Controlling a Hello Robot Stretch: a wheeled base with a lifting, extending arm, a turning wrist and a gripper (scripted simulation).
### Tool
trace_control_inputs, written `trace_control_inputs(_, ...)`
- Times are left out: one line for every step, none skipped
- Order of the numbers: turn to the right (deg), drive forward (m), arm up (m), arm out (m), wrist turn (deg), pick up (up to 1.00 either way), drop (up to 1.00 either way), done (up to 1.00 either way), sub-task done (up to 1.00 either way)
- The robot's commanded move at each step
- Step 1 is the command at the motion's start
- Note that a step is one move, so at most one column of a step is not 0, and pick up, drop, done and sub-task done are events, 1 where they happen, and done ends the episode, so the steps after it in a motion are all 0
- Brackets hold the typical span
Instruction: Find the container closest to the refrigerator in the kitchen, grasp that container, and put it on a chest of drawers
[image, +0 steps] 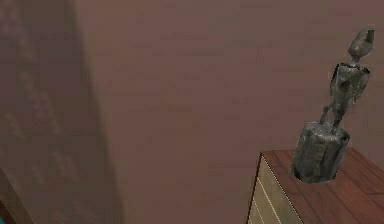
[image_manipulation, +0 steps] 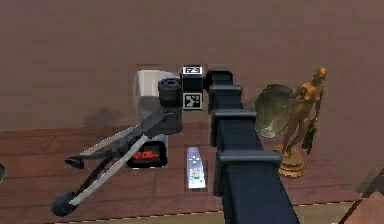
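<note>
A chest of drawers (image: 275, 200) with a red-brown wooden top and pale drawer fronts stands at the forward view's lower right. In the arm side view the dark arm reaches out over a wooden top (image_manipulation: 40, 142). My gripper (image_manipulation: 70, 185) points left and down over it, with its thin fingers (image_manipulation: 110, 150) low above the wood. A small dark thing with a red patch (image_manipulation: 148, 155) lies behind the fingers, and the gripper holds nothing. A greyish, glassy bowl-like thing (image_manipulation: 270, 112) stands right of the arm.
A grey figure statue (image: 330, 120) stands on the chest in the forward view, against a plain pinkish wall. On the wooden top, a light remote-like bar (image_manipulation: 194, 168) lies beside the arm and a golden figure statue (image_manipulation: 305, 120) stands at the right.
</note>
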Motion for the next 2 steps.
trace_control_inputs(0.0, 0.0, 0.0, 0.0, -21.0, 0.0, 0.0, 0.0, 0.0)
trace_control_inputs(0.0, 0.0, 0.0, -0.2, 0.0, 0.0, 0.0, 0.0, 0.0)
